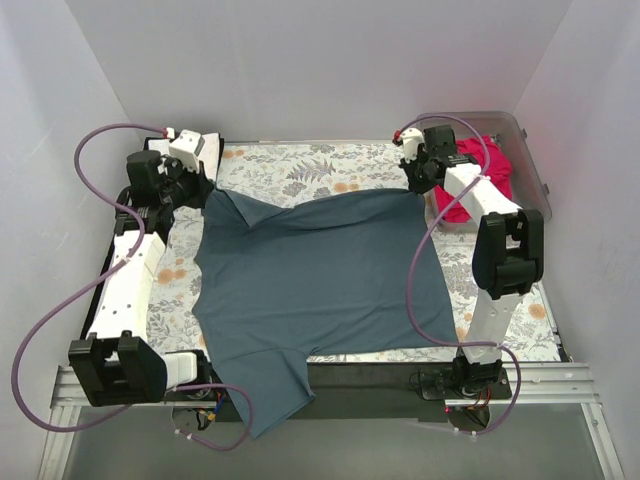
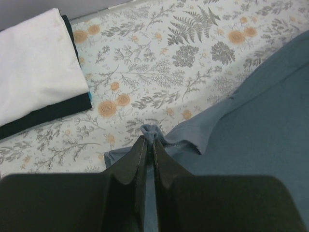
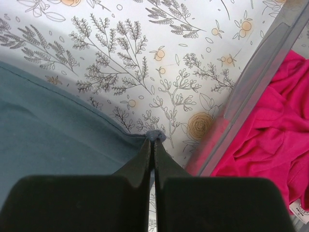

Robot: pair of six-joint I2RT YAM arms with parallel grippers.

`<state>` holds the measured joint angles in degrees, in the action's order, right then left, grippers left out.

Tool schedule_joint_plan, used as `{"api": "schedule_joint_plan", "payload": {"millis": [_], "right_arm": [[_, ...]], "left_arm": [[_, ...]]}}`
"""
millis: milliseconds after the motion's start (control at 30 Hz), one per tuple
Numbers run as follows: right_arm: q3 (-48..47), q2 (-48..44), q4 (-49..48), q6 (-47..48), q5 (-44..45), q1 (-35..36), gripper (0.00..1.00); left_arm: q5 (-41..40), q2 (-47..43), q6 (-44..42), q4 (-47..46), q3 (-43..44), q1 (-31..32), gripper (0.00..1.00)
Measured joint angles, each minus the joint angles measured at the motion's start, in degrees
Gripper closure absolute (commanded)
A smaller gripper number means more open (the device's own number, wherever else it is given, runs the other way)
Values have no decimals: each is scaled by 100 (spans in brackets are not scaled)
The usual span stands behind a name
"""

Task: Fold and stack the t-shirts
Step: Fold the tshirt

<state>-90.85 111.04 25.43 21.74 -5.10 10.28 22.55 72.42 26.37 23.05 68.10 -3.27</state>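
Note:
The slate-blue t-shirt [image 1: 320,275] lies spread on the floral cloth, one sleeve hanging over the near edge. My left gripper [image 1: 200,190] is shut on its far left corner [image 2: 150,131]. My right gripper [image 1: 415,185] is shut on its far right corner [image 3: 157,135]. The pink t-shirt [image 1: 478,178] lies crumpled in the clear bin and shows in the right wrist view [image 3: 270,130]. The folded white t-shirt [image 2: 34,63] lies on top of the folded black t-shirt [image 2: 53,112] at the far left, seen best in the left wrist view.
The clear plastic bin [image 1: 530,165] stands at the far right; its rim [image 3: 260,72] is close beside my right gripper. The floral cloth [image 1: 300,170] covers the table. White walls close in on the left, back and right.

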Motion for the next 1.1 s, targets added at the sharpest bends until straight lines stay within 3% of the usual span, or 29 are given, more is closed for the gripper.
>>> {"api": "schedule_joint_plan", "payload": {"millis": [567,1100], "right_arm": [[1021,-667,2,774,-411,-127,99],[2063,-675,57,1423,-431,-127,99]], "left_arm": [[35,-1493,-798,1755,-1222,0,100],[-315,-1375,-1633,2267,-2592,-2,100]]}}
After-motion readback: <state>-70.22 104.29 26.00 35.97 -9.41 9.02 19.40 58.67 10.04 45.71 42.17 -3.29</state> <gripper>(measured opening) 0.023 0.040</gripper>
